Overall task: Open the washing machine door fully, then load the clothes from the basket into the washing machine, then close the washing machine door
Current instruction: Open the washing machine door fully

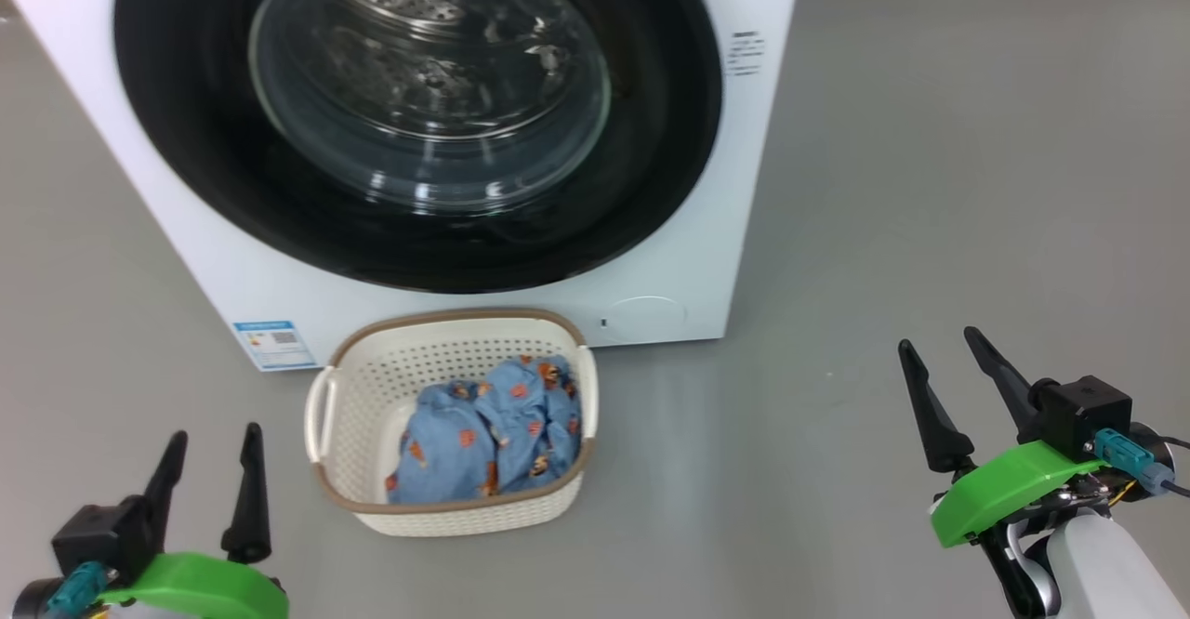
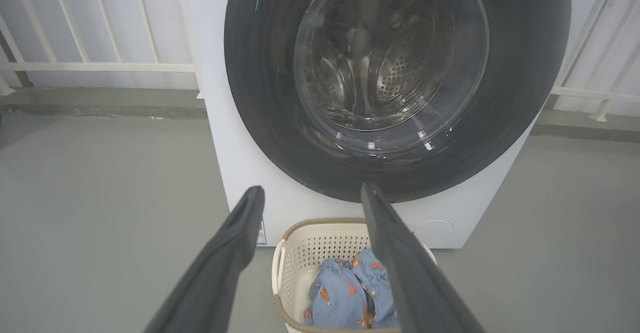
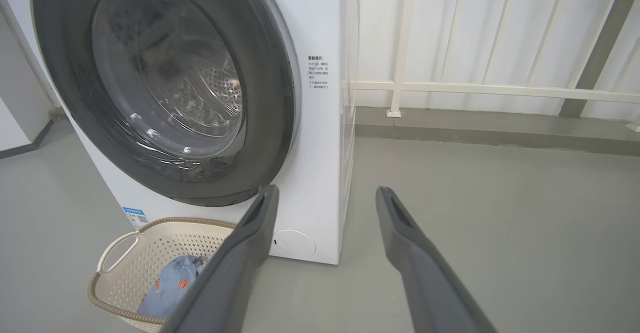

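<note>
On the floor [image 1: 930, 182] before us, the basket [image 1: 372, 396] of clothes [image 1: 493, 433] sits just before the washing machine [image 1: 186, 256], whose door [image 1: 186, 136] is closed. Our left gripper [image 1: 215, 433] and right gripper [image 1: 937, 338] gape wide, empty.

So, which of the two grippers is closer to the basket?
The left gripper, at the head view's lower left, just beside the basket; the right gripper stands much farther off.

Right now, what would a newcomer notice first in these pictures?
The washing machine door, a glossy black ring around clear glass, looks shut on the white washing machine. Before it on the grey floor stands the cream basket of light-blue printed clothes, between the open, empty left gripper and right gripper.
</note>
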Tool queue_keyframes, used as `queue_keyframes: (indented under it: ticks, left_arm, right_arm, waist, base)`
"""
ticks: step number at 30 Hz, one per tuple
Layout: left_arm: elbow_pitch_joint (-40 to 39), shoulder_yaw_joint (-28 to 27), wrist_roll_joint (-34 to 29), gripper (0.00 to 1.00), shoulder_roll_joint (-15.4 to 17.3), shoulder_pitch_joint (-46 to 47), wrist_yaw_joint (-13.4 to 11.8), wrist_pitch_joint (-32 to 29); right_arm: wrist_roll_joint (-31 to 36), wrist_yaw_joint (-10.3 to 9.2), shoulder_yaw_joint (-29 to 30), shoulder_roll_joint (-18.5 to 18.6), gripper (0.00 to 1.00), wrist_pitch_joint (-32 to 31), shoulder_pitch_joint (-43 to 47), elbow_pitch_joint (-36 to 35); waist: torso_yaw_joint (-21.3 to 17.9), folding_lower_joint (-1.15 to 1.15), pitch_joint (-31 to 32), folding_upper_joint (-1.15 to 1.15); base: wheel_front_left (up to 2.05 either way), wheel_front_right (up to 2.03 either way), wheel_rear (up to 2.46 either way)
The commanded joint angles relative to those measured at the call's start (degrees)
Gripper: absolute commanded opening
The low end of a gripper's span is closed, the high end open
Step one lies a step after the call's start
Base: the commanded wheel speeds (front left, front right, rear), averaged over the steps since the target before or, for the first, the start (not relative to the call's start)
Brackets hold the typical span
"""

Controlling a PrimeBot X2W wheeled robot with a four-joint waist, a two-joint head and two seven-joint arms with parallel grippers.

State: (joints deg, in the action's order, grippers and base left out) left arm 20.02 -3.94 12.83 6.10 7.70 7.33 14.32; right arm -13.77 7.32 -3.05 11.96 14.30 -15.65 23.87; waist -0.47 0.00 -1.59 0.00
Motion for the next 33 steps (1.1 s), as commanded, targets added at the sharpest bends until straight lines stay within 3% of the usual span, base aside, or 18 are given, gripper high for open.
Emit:
queue_keyframes:
  ticks: [1, 11, 33]
  left_arm:
    - [-1.7, -2.2, 0.2, 1.0, 1.2, 2.7, 0.1, 0.7]
    - [-2.6, -2.0, -0.9, 1.0, 0.8, 2.3, 0.1, 0.7]
    - [-5.9, -1.3, -1.9, 1.0, 0.6, 0.0, 0.1, 0.7]
  right_arm:
    - [-0.1, 0.17, -0.9, 0.4, 1.0, 0.7, -1.6, -1.6]
    - [-0.1, 0.17, -0.8, 0.2, 1.0, 0.7, -1.2, -2.1]
    - [-0.6, 0.17, -0.7, 0.4, 1.0, 0.7, -0.4, -2.7]
  waist:
    - [0.0, 0.0, 0.0, 0.0]
    - [0.1, 0.0, -0.1, 0.0]
    - [0.3, 0.0, 0.7, 0.0]
  base:
    - [1.01, 1.01, -2.02]
    - [0.58, 0.58, -1.15]
    - [0.01, 0.01, -0.02]
